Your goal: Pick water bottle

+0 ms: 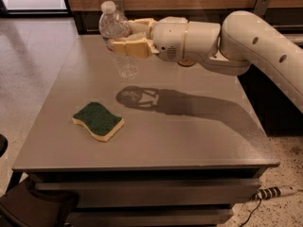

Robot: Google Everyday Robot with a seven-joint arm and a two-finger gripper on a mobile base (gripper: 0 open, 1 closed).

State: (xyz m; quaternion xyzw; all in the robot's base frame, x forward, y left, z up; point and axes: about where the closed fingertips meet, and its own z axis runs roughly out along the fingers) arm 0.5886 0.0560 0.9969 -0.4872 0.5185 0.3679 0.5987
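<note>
The cream two-finger gripper, clamped on the clear ribbed plastic water bottle, hangs over the far left of the grey table. The bottle appears to be off the surface. The white arm blocks the far edge. A green-and-yellow sponge occupies the near left. The centre and right are open.

No legible text, brand, number or sign appears on any surface. The water bottle shows no readable label. Its midsection is covered by the gripper, which is clamped around it above the far left part of the table.
</note>
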